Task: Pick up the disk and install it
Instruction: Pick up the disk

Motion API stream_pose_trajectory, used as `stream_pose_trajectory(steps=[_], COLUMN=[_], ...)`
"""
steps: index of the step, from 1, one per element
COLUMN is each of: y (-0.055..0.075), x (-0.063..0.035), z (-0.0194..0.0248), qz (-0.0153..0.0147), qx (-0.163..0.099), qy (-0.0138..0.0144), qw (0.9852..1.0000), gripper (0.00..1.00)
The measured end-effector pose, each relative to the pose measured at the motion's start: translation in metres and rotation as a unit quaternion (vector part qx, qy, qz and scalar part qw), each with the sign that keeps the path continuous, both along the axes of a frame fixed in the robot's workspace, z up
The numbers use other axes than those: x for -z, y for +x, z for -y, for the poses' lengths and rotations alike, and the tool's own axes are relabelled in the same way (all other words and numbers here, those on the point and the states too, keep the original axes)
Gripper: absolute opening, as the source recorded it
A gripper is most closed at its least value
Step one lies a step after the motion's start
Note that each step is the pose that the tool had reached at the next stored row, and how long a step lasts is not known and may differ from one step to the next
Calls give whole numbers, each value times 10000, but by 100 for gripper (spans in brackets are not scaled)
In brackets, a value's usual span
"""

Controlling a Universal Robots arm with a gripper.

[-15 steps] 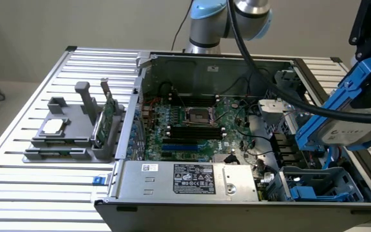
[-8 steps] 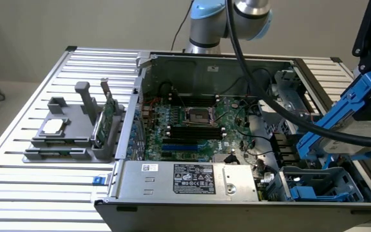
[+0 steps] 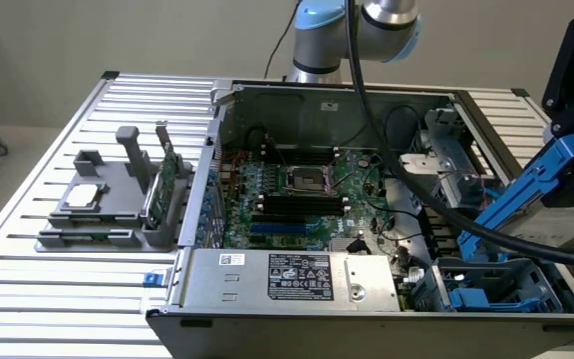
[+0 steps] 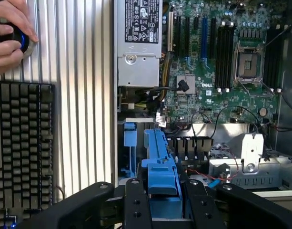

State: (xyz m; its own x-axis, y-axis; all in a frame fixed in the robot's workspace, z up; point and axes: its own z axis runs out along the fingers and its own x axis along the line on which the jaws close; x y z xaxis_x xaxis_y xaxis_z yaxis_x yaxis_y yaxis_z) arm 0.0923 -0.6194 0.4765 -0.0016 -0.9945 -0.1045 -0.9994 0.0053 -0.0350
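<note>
- The fingers (image 4: pixel 136 205) are closed on the disk (image 3: pixel 566 218), gripping its blue carrier.
- The disk is tilted at the exterior view's right edge, above the open computer case (image 3: pixel 297 101).

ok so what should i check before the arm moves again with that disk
1. Grip: gripper shut on the disk, fingers either side of its blue rail. Ok.
2. Attitude: disk tilted in the exterior view. Not ok.
3. Slot: the blue drive bay looks empty. Ok.
4. Routing: the thick black cable crosses in front of the disk in the exterior view; contact unclear. Cannot tell.
5. Bystander: a person's hand is by the keyboard, outside the case. Ok.
</note>
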Motion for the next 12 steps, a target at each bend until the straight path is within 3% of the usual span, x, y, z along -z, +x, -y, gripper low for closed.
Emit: stream_pose_trajectory(steps=[12], y=[0], x=[211], z=[37], qz=[16], qx=[95], qy=[0], qw=[10000], gripper=[33])
